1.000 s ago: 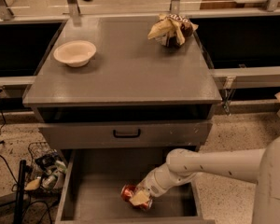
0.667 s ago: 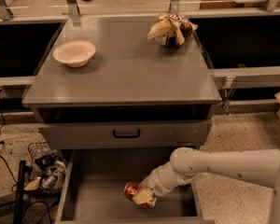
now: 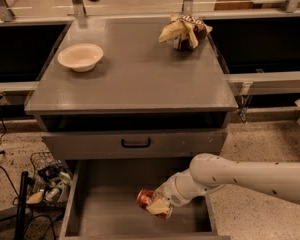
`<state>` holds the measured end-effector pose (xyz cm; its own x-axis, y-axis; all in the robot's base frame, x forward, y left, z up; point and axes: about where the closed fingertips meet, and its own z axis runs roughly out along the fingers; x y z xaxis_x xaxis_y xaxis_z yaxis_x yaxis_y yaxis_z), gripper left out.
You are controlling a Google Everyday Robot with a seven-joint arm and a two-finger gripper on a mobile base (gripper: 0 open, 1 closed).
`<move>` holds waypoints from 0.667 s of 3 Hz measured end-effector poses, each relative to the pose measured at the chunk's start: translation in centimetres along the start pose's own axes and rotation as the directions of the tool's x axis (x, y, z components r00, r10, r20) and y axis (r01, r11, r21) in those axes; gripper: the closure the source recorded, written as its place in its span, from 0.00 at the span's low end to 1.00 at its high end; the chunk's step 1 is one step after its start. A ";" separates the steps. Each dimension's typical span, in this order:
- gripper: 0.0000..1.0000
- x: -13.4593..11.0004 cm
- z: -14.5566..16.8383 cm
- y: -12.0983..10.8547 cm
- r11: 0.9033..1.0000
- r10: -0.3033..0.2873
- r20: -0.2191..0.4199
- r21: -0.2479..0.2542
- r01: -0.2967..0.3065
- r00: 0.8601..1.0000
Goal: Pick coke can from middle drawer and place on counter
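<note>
As arm slants down, tool [image 3: 158, 207] w/ coke can [image 3: 145, 197] clamped, over middle drawer [image 3: 110, 204]

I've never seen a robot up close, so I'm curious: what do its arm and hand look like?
The arm is a smooth white tube with rounded joints and small dark dots along its shell; no loose cables show. It narrows to a ribbed white wrist. The gripper, down in the middle drawer at the coke can, has pale cream fingers.
</note>
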<state>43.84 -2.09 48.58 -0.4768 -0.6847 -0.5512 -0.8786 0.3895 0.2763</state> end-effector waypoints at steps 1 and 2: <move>1.00 -0.6 -0.9 -0.4 1.000 0.016 -0.005 0.009 -0.016 1.000; 1.00 -1.6 -3.5 0.4 0.999 0.015 -0.007 0.050 -0.014 1.000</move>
<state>44.18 -2.97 52.31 -0.4898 -0.6831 -0.5417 -0.8694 0.4293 0.2447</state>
